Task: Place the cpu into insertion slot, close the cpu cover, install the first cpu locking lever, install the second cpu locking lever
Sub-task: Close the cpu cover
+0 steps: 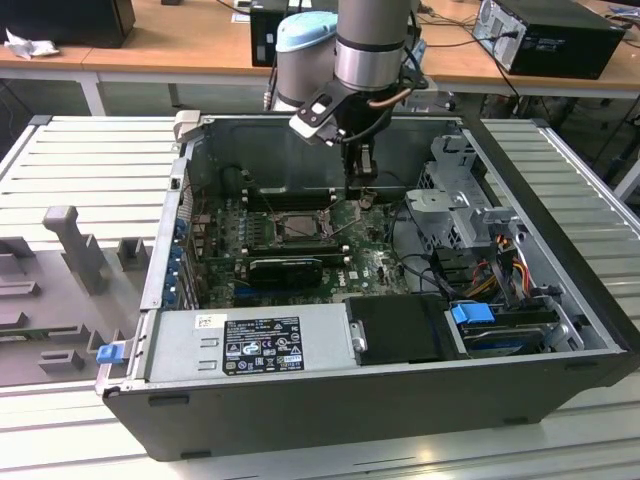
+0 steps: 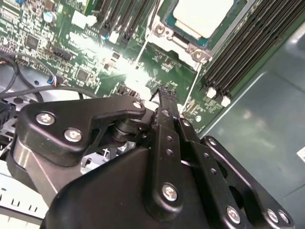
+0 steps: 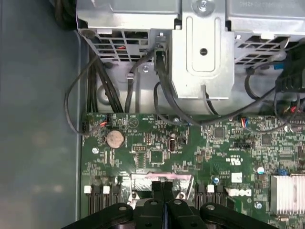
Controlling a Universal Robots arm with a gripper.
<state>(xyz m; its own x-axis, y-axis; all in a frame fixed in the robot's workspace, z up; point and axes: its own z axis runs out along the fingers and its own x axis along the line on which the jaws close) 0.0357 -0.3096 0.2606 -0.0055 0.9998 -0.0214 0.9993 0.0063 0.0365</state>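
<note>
Your arm (image 1: 372,45) reaches down from the top into the open computer case (image 1: 330,410). The gripper (image 1: 362,186) hangs low over the green motherboard (image 1: 370,260), just to the exterior view's right of the insertion slot (image 1: 299,226). A long black block (image 1: 286,268) lies camera-side of the slot and a silver power supply (image 1: 250,345) runs along the near wall. The drive cage (image 1: 455,205) is at the exterior view's right. Grey fixtures (image 1: 75,245) sit on the slatted table (image 1: 80,150) outside the case.

The exterior view looks down at a slant, from well back, into the open computer case (image 1: 300,350). All three views share its green motherboard (image 1: 375,262) (image 3: 157,143). Both wrist views sit close above it, behind the end effector (image 3: 162,183) (image 2: 164,93). The first wrist view faces the drive cage (image 3: 205,52), the second wrist view the cpu (image 2: 202,16).
</note>
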